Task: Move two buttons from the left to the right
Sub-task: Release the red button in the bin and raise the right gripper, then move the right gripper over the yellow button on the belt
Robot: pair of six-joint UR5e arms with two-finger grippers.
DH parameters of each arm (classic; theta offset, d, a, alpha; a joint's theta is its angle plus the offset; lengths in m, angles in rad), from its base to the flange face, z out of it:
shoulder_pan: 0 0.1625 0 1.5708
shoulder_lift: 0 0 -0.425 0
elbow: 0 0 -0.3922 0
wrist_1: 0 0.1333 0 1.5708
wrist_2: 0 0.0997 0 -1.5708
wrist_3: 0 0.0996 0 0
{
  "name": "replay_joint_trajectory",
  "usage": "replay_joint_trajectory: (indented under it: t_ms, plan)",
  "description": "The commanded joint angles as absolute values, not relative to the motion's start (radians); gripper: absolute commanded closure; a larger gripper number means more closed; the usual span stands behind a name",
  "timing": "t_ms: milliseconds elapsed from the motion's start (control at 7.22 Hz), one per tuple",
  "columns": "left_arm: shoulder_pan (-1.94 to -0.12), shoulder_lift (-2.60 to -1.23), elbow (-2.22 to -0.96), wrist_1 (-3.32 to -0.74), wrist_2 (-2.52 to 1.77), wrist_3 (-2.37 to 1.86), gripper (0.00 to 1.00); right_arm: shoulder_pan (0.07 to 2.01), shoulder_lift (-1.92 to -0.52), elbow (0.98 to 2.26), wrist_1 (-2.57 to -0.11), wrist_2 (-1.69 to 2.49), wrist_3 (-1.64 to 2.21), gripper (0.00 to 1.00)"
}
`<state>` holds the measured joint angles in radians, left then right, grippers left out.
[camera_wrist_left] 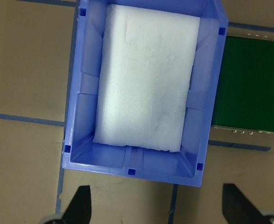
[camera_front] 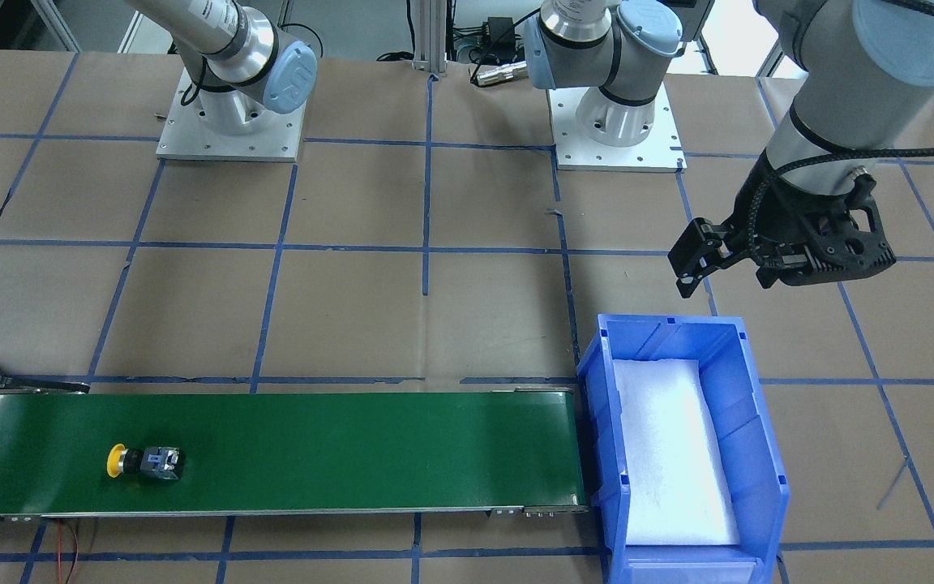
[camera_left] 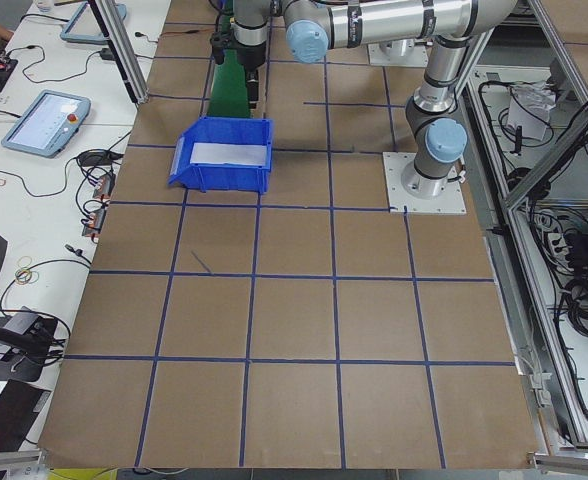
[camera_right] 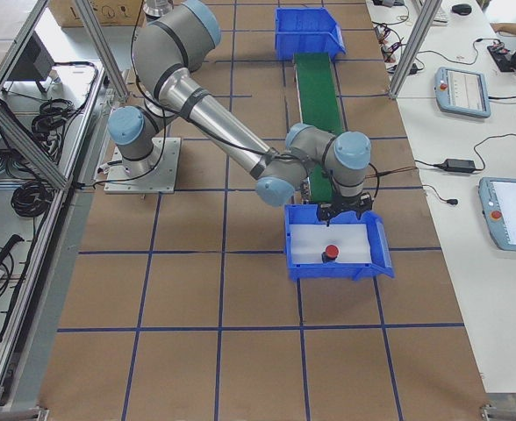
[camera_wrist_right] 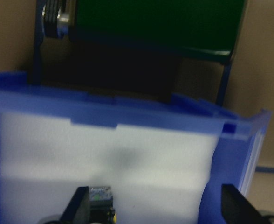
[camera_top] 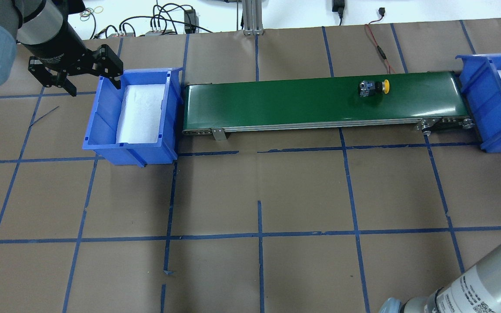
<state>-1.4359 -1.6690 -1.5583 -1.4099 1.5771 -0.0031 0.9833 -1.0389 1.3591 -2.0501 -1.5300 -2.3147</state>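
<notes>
The yellow-capped button [camera_front: 147, 462] lies on its side on the green conveyor belt [camera_front: 353, 446], towards the robot's right end; it also shows in the overhead view [camera_top: 374, 87]. The red-capped button [camera_right: 331, 253] lies on white foam in the right blue bin [camera_right: 381, 254]; its switch body shows in the right wrist view [camera_wrist_right: 101, 196]. My right gripper [camera_wrist_right: 158, 207] is open and empty above that bin, near the belt end. My left gripper [camera_top: 81, 76] is open and empty, hovering just outside the left blue bin [camera_top: 102, 113], which holds only foam.
The belt runs between the two blue bins. The brown table [camera_top: 259, 195] is taped with a blue grid. Both arm bases [camera_front: 232, 122] stand behind the belt. Cables and tablets lie beyond the table's far edge.
</notes>
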Motion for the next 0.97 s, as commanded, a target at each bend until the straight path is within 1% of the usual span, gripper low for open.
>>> replay_joint_trajectory:
  t_ms: [0, 416, 831]
  plan:
    - [-1.436, -1.669, -1.557, -1.410, 1.578, -0.003, 0.00, 1.128, -1.048, 1.361, -2.020, -1.546, -2.165, 0.00]
    - [-1.436, -1.671, -1.557, -1.408, 1.578, -0.002, 0.00, 1.279, -1.052, 1.376, -2.014, -1.546, -1.881, 0.00]
    - [-1.436, -1.671, -1.557, -1.408, 1.578, -0.002, 0.00, 1.339, -1.042, 1.410, -2.025, -1.536, -1.786, 0.00]
